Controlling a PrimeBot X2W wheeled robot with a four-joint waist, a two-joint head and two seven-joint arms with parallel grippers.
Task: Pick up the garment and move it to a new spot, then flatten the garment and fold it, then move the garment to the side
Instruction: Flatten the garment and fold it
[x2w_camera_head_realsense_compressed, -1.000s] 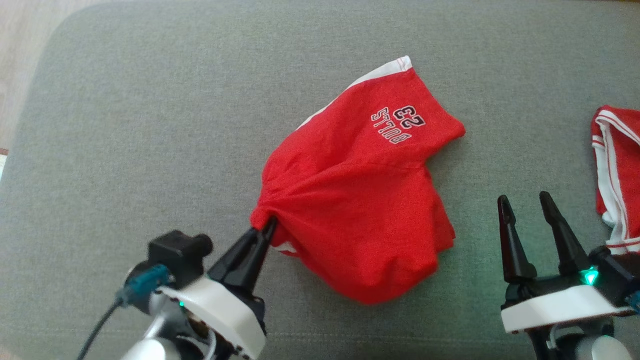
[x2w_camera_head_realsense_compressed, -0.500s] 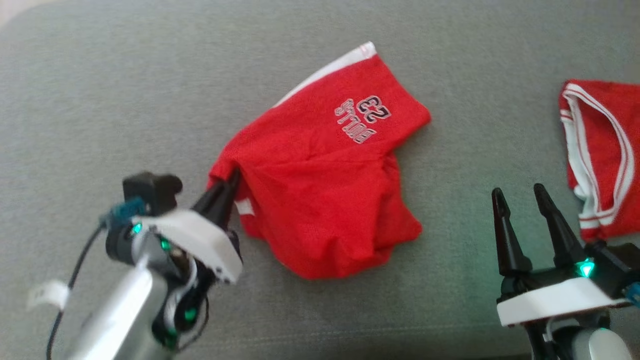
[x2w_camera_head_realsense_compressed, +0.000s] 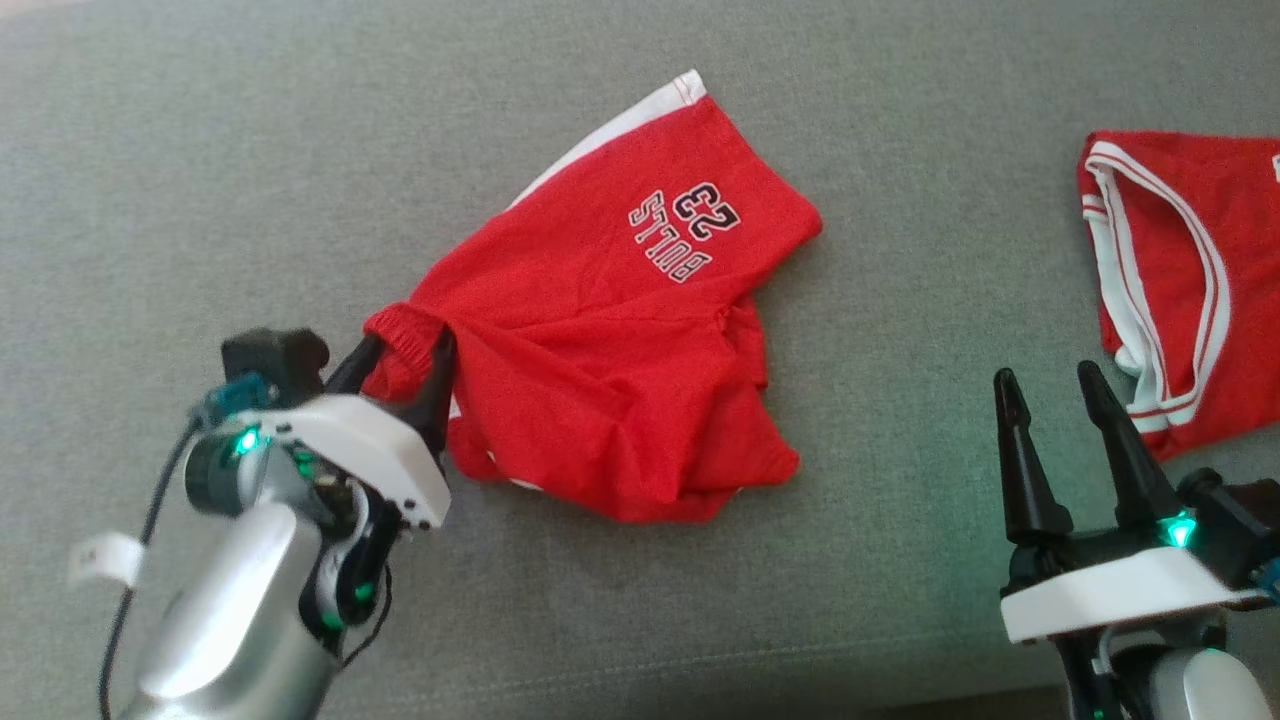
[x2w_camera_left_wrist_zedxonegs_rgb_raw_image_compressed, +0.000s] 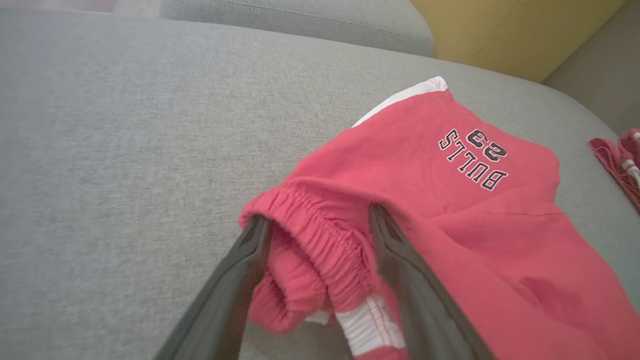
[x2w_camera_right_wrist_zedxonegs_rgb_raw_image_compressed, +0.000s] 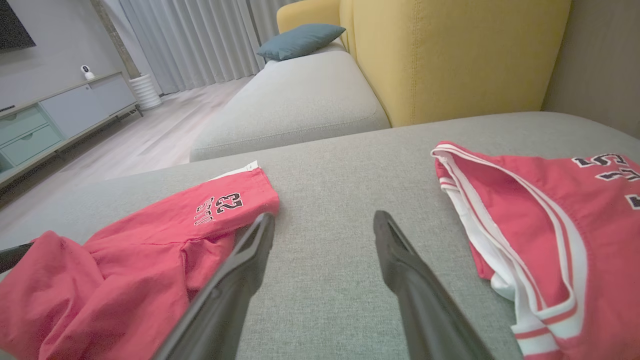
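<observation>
Right fingers (x2w_camera_head_realsense_compressed: 1018, 460) (x2w_camera_right_wrist_zedxonegs_rgb_raw_image_compressed: 400, 260): at 4 o'clock in the head view, nearest the camera. They are spread wide with nothing between them, tips pointing toward 12 o'clock over bare grey fabric.

Left fingers (x2w_camera_head_realsense_compressed: 435, 375) (x2w_camera_left_wrist_zedxonegs_rgb_raw_image_compressed: 250, 260): at 8 o'clock in the head view. They are spread apart and not clamped. The gathered elastic waistband lies bunched in the gap between them, against both inner faces in the left wrist view.

Shorts (x2w_camera_head_realsense_compressed: 620, 330) (x2w_camera_left_wrist_zedxonegs_rgb_raw_image_compressed: 450, 210) (x2w_camera_right_wrist_zedxonegs_rgb_raw_image_compressed: 150, 260): red, lying crumpled near the middle of the seat. The waistband end is at 8 o'clock, at the left fingers. A leg with a white side stripe reaches toward 12 o'clock. The print "BULLS 23" lies on that far leg, upside down in the head view. A fold of cloth bulges at the 5 o'clock edge.

Sofa seat (x2w_camera_head_realsense_compressed: 250, 150): grey woven cushion that carries both garments.

Jersey (x2w_camera_head_realsense_compressed: 1190, 270) (x2w_camera_right_wrist_zedxonegs_rgb_raw_image_compressed: 565, 210): a second red garment with white and red striped trim, at 3 o'clock and well apart from the shorts. It lies just beyond the right fingers without touching them.

Yellow backrest (x2w_camera_right_wrist_zedxonegs_rgb_raw_image_compressed: 450, 50): upright behind the seat, at 12 o'clock in the right wrist view.

Blue pillow (x2w_camera_right_wrist_zedxonegs_rgb_raw_image_compressed: 300, 40): farther off, at 11 o'clock, on a neighbouring grey seat.

Curtains (x2w_camera_right_wrist_zedxonegs_rgb_raw_image_compressed: 200, 40): pale, hanging at the far end of the room.
</observation>
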